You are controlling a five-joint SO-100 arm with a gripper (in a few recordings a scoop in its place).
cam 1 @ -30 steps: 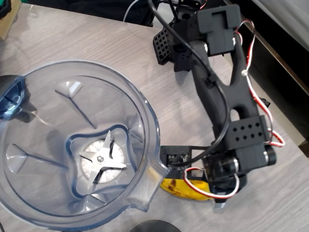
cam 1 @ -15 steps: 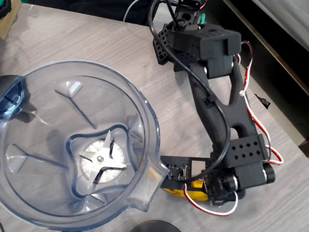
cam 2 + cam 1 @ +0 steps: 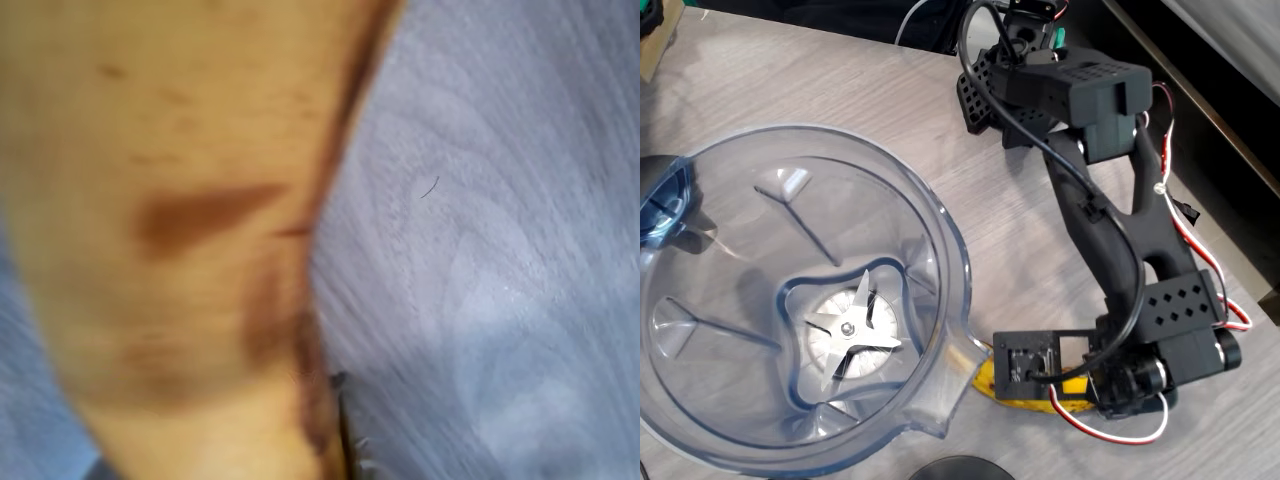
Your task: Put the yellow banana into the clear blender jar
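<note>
Overhead view: clear blender jar (image 3: 790, 300) beside yellow banana (image 3: 1015, 400).

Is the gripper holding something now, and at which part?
Cannot be told: the gripper sits over the yellow banana, with any contact between them hidden.

Light grey woodgrain tabletop (image 3: 840, 90) here, with the clear blender jar (image 3: 700, 400) and yellow banana (image 3: 990, 385) sitting on it.

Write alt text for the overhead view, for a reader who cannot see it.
A black robot arm reaches down over a yellow banana lying on a pale wood-grain table, beside the pour spout of a large clear blender jar. The jar holds only its steel blade; the gripper is partly open, but whether it is closing cannot be made out.
</note>
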